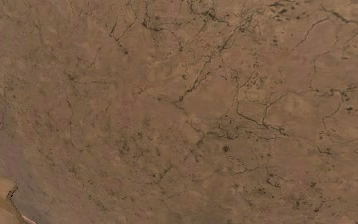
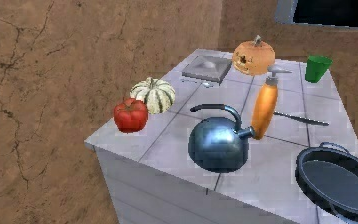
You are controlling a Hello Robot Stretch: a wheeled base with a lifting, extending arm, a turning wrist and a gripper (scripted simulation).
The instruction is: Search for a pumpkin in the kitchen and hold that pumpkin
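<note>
An orange pumpkin (image 2: 253, 56) with dark carved marks stands at the far side of a grey tiled counter (image 2: 177, 140) in the arm side view. Nearer the counter's left corner sits a pale ribbed pumpkin (image 2: 153, 95) with green stripes, and a red round fruit (image 2: 130, 115) lies right beside it.
A shiny blue-grey kettle (image 2: 220, 140) stands mid-counter, with a tall orange thing (image 2: 264, 108) behind it. Also there: a flat grey tray (image 2: 205, 69), a green cup (image 2: 317, 68), a knife (image 2: 299, 119) and a dark pan (image 2: 339, 180) at the right. Brown marbled wall (image 1: 187, 100) spans the forward view.
</note>
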